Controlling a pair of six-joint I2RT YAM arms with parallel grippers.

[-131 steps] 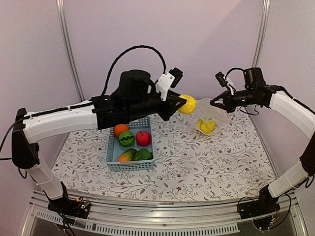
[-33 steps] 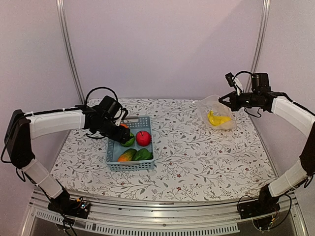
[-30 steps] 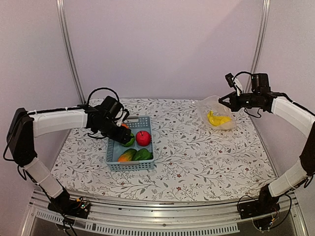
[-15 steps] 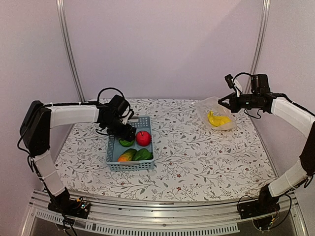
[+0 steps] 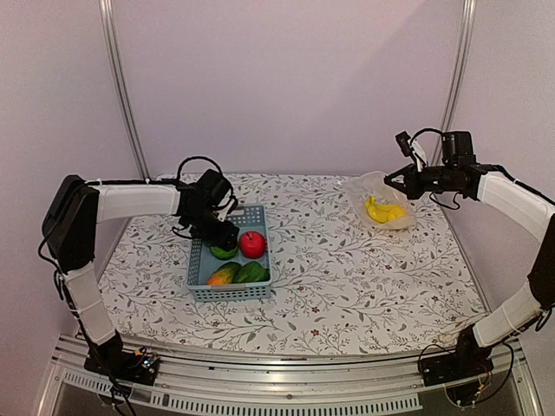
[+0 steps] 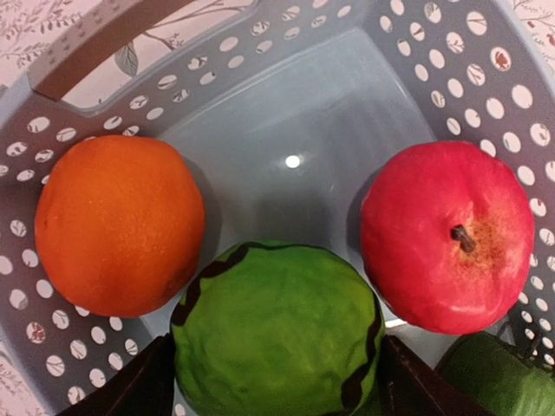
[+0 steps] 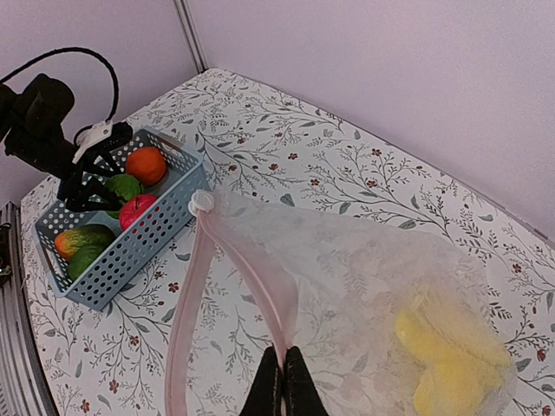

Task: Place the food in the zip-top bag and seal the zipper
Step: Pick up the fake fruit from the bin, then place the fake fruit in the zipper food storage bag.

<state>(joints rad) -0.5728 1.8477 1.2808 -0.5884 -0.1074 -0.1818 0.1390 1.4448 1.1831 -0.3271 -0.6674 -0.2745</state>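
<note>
My left gripper [image 6: 273,386] reaches down into the blue basket [image 6: 91,39], its dark fingers [image 6: 147,386] touching both sides of a round green fruit [image 6: 273,334] that rests on the basket floor. An orange [image 6: 117,225] lies to its left and a red apple [image 6: 447,234] to its right. At the back right, my right gripper [image 7: 283,381] is shut on the pink zipper [image 7: 260,269] of the clear zip-top bag [image 7: 364,260], holding its mouth up. Yellow food [image 7: 451,364] lies inside the bag [image 5: 381,204].
The basket [image 5: 227,290] stands left of centre on the floral tablecloth, with an orange-green piece [image 5: 224,275] and a dark green piece [image 5: 252,272] at its near end. A white slider [image 7: 201,203] sits at the zipper's end. Metal poles rise at both back corners.
My left arm swung left over the basket and lowered onto the green fruit, its jaws narrowing around it. The right gripper and bag shifted a little to the right.
</note>
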